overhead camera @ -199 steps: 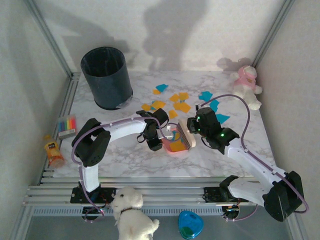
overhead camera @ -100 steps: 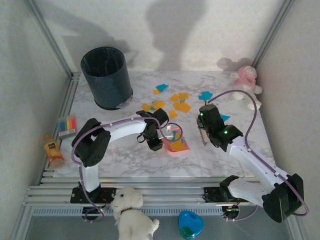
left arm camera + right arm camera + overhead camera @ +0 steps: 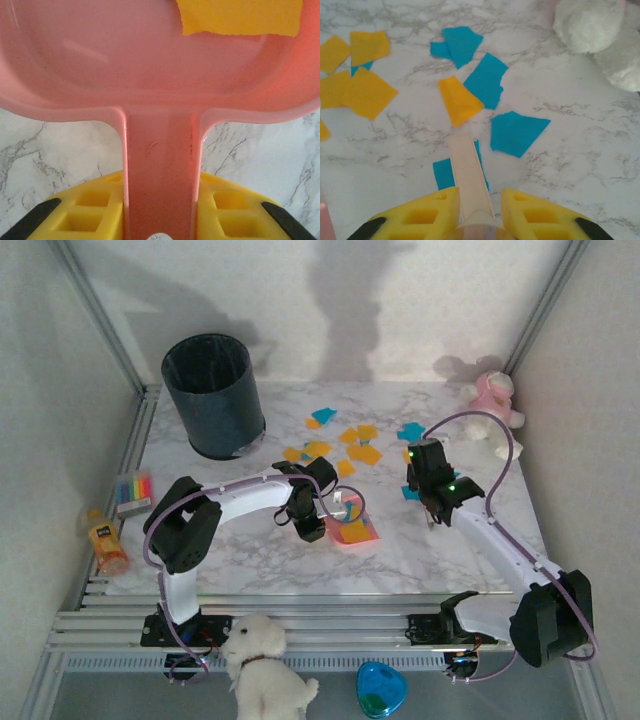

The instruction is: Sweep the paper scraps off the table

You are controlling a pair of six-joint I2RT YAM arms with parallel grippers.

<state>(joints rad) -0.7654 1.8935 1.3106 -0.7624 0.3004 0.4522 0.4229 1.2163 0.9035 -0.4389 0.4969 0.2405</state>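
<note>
The left gripper has its jaws clamped on the pink dustpan handle at mid-counter, an orange bit inside. The right gripper jaws pinch the brush handle. It should probably land beyond the paper scraps and drag them panward. The scraps are flat orange and teal bits, strewn toward the far edge.

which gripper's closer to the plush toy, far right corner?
Right. The right gripper, holding the brush, is near-left of the plush toy; the left gripper, holding the pink dustpan, is mid-table, well left.
</note>
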